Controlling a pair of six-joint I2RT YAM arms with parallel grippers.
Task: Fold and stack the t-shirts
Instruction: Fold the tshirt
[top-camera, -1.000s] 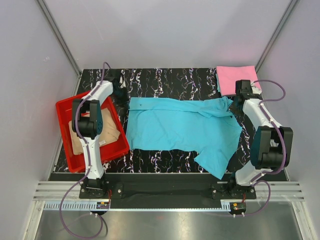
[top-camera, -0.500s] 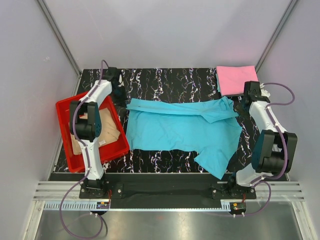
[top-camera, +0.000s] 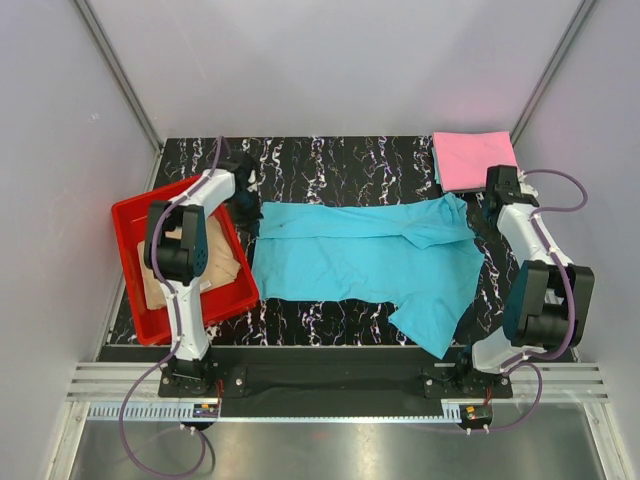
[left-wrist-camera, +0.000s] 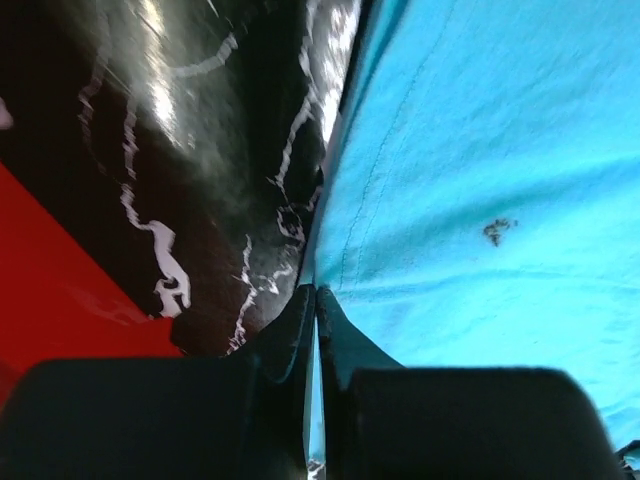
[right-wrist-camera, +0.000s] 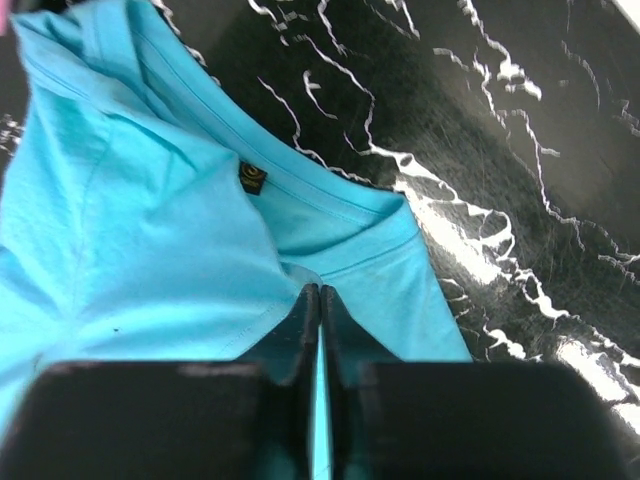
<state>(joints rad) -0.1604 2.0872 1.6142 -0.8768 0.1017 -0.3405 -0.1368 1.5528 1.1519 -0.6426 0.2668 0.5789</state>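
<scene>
The blue shirt (top-camera: 365, 255) lies spread on the table (top-camera: 330, 160) just right of the red tray (top-camera: 130, 212). Its far edge is folded over into a band, and one flap reaches toward the near edge. The left gripper (left-wrist-camera: 315, 295) has its jaws clenched on the shirt's hem at the corner nearest the tray. The right gripper (right-wrist-camera: 320, 292) pinches the cloth at the end farthest from the tray. A tan shirt (top-camera: 222, 265) sits inside the tray. A folded pink shirt (top-camera: 473, 160) lies in the far corner, well apart from the tray.
</scene>
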